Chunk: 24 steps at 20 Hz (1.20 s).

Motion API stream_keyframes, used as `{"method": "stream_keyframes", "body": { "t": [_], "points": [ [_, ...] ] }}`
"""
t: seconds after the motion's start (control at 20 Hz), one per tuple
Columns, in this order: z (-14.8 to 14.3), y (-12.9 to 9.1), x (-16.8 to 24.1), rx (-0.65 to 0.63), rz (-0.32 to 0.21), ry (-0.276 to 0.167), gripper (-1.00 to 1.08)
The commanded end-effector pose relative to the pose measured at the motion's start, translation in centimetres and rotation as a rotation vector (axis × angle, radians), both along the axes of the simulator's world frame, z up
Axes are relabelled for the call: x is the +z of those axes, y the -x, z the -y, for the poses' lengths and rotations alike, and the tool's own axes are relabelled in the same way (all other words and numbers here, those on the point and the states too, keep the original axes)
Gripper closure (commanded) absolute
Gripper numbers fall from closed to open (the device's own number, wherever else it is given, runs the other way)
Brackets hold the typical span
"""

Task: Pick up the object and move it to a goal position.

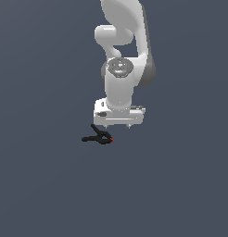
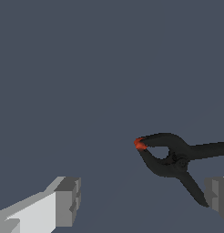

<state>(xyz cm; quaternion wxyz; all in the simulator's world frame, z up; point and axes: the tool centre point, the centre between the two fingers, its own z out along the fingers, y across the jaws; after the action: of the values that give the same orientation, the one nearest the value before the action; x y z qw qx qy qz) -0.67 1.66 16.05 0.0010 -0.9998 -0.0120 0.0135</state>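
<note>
The white arm (image 1: pixel 123 55) comes down from twelve o'clock in the exterior view and ends in the tool (image 1: pixel 118 125), whose flat white body sits level just above the dark grey counter (image 1: pixel 46 185). Only two short finger stubs show under that body in the exterior view, set well apart from each other. In the wrist view the two grey fingertips (image 2: pixel 68 200) stand far apart, one at each side of the picture, with bare counter between them, so the tool is spread wide and grips nothing. The small black spring clamp (image 1: pixel 100 137) lies flat on the counter, near the middle of the exterior view and at about seven o'clock from the tool, just beside it and slightly lower in the picture. Its two thin handles splay toward nine and ten o'clock in the exterior view, and its orange-red tip (image 1: pixel 111 139) points toward three o'clock. In the wrist view the clamp (image 2: pixel 175 159) shows its rounded body and closed red tip (image 2: pixel 140 144); one handle runs off the edge of the picture and the other reaches down close to the second fingertip (image 2: pixel 218 195), though whether they touch cannot be told. The clamp lies off to one side of the gap, not centred between the fingertips.
</note>
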Motion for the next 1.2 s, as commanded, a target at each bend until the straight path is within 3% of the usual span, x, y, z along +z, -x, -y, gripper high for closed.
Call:
{"method": "stream_keyframes", "body": {
  "t": [0.0, 0.55, 1.15],
  "points": [
    [0.0, 0.0, 0.0, 0.0, 0.0, 0.0, -0.92],
    [1.0, -0.5, 1.9, -0.058, 0.015, -0.017, -0.92],
    [1.9, -0.3, 0.8, 0.047, 0.016, -0.013, -0.92]
  ]
}}
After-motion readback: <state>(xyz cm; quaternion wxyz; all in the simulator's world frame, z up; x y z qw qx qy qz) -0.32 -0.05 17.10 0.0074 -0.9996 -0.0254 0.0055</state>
